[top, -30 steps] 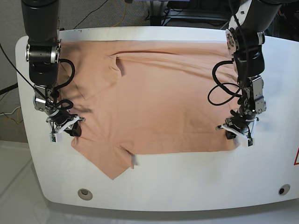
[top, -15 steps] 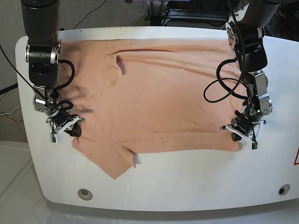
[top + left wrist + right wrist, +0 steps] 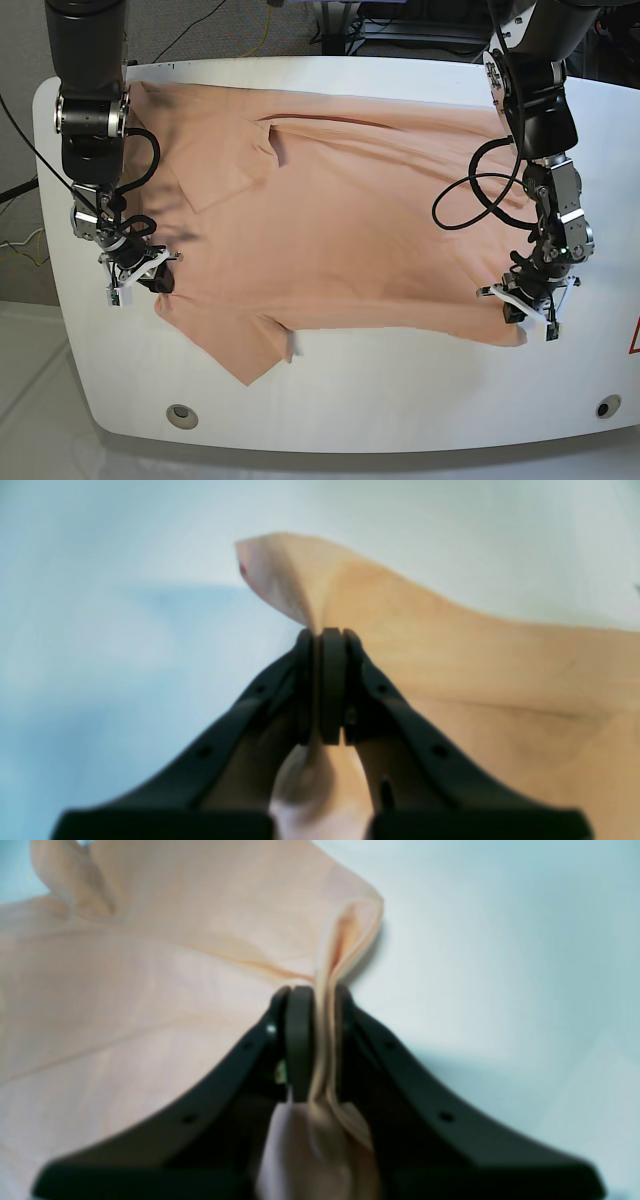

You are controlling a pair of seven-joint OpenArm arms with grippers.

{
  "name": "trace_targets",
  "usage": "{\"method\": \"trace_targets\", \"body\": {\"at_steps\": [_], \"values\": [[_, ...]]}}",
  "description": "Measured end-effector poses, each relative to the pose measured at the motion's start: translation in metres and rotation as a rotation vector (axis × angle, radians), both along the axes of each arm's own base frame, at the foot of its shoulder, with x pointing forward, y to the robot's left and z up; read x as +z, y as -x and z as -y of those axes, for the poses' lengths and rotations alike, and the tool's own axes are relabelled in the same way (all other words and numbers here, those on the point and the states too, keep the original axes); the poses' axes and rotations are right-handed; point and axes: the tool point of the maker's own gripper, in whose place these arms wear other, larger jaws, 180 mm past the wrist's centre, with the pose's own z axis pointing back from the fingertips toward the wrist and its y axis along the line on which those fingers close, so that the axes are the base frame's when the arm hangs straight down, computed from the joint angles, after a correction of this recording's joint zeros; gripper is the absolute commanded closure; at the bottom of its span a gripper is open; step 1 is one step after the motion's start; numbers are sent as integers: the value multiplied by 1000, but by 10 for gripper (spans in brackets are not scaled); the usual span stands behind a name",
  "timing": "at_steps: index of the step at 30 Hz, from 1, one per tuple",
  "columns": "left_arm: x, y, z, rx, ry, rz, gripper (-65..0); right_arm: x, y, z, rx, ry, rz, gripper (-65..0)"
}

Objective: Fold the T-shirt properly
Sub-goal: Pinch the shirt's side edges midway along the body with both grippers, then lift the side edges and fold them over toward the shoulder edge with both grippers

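Note:
The peach T-shirt (image 3: 330, 220) lies spread flat across the white table (image 3: 400, 400), one sleeve pointing to the front left. My left gripper (image 3: 524, 312) is shut on the shirt's front right corner; in the left wrist view its pads (image 3: 331, 680) pinch a fold of the fabric (image 3: 450, 645). My right gripper (image 3: 143, 277) is shut on the shirt's left edge; in the right wrist view the pads (image 3: 300, 1050) clamp a bunched ridge of cloth (image 3: 150, 965).
The table's front edge carries two round holes (image 3: 181, 414) (image 3: 607, 407). Black cables (image 3: 470, 200) loop off the arm on the right over the shirt. Cables and floor lie behind the table's far edge.
My left gripper has lifted its corner of the shirt and moved it a little to the side. My right gripper has stayed in place.

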Motion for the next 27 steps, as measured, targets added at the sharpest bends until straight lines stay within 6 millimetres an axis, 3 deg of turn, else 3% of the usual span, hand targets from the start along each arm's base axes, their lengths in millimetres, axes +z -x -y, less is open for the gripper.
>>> {"method": "trace_targets", "body": {"at_steps": [8, 13, 17, 27], "values": [[0, 0, 0, 0, 0, 0, -16, 1, 0, 0, 2, 2, 2, -60], [0, 0, 1, -2, 1, -1, -16, 2, 3, -7, 56, 43, -8, -1], [-2, -1, 8, -26, -15, -6, -16, 4, 11, -10, 103, 91, -32, 0], [-16, 8, 20, -56, -20, -38, -16, 54, 14, -11, 171, 220, 50, 0]]}}
